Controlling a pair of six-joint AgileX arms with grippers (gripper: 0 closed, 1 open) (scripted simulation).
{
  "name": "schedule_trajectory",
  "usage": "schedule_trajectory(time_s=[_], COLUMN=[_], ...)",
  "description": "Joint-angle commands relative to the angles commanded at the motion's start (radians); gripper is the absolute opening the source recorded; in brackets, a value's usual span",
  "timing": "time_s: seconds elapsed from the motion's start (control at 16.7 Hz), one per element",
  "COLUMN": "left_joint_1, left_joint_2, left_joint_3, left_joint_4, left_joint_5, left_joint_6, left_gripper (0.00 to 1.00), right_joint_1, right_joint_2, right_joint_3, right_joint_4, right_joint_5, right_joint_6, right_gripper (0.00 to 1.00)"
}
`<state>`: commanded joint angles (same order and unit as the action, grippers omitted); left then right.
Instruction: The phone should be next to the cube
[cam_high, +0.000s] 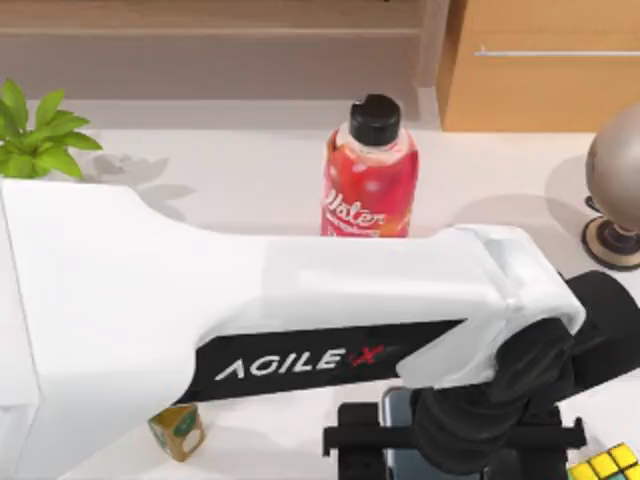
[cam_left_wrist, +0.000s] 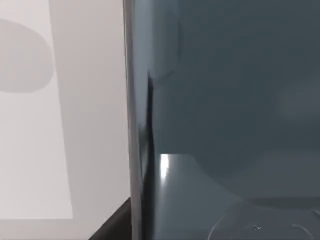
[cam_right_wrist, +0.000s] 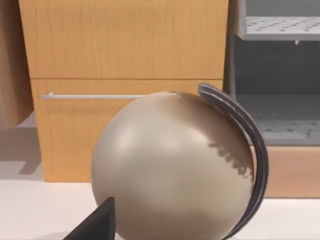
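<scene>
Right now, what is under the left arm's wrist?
The phone lies beneath the left gripper, its dark face close up in the left wrist view, the cube to its right. The wrist covers most of it, so contact cannot be judged.

I see phone face dark grey-blue, edge paler silver. Cube: yellow and green squares, black grid. Bottle red, black cap, white lettering. My left arm white, black stripe, white-and-red logo. Globe beige, dark grey arc. Cabinet orange wood grain. Plant green. Surface off-white.
</scene>
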<state>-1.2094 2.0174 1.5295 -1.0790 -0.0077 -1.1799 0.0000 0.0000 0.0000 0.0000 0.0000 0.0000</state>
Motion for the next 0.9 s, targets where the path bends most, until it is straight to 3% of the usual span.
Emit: schedule_trajectory(time_s=[0.9], left_joint_1=[0.009], left_joint_2=[-0.026], left_joint_3=[0.023], left_joint_4=[0.015], left_joint_5=[0.006], left_joint_6=[-0.007], left_gripper=[0.00], right_joint_1=[0.000], right_joint_2=[0.000], right_joint_3=[0.000], right_joint_4=[0.000], right_joint_5=[0.000], right_joint_6=[0.000], right_gripper=[1.00])
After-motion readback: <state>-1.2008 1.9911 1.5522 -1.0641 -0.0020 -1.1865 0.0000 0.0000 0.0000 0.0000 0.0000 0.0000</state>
